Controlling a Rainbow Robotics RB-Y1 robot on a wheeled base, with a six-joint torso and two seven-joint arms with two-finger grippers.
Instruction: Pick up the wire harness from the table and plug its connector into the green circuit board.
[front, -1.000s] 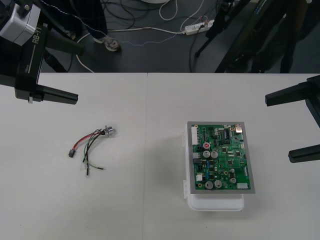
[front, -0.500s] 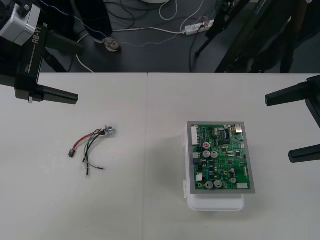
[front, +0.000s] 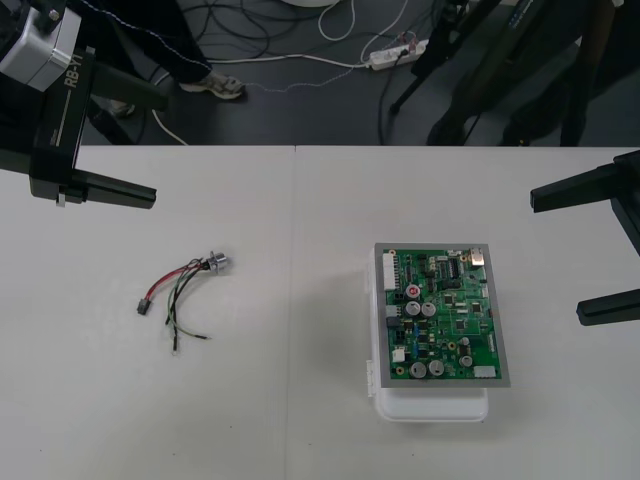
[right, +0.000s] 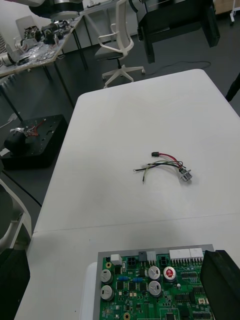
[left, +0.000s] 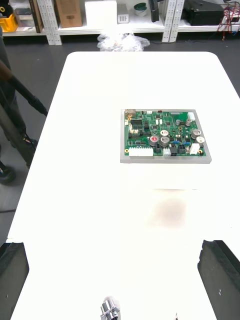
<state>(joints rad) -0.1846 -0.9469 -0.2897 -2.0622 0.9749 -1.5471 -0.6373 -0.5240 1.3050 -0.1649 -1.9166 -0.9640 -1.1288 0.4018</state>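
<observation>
Plain light table (front: 300, 420), dark cabled floor (front: 300, 110) beyond. One wire harness (front: 180, 295) lay well apart from one green circuit board (front: 445, 315). Left gripper (front: 125, 140) and right gripper (front: 578, 250) both stood spread wide.

The circuit board (front: 440, 315) sits on its base (front: 430, 405) on the tabletop (front: 290, 410). The wire harness (front: 180, 295) lies well left of the board, its socket (front: 215, 264) nearer the board than its plug (front: 142, 308). The left claw (front: 125, 140) is far left of the board and farther back. The right claw (front: 590, 248) is just right of it.
</observation>
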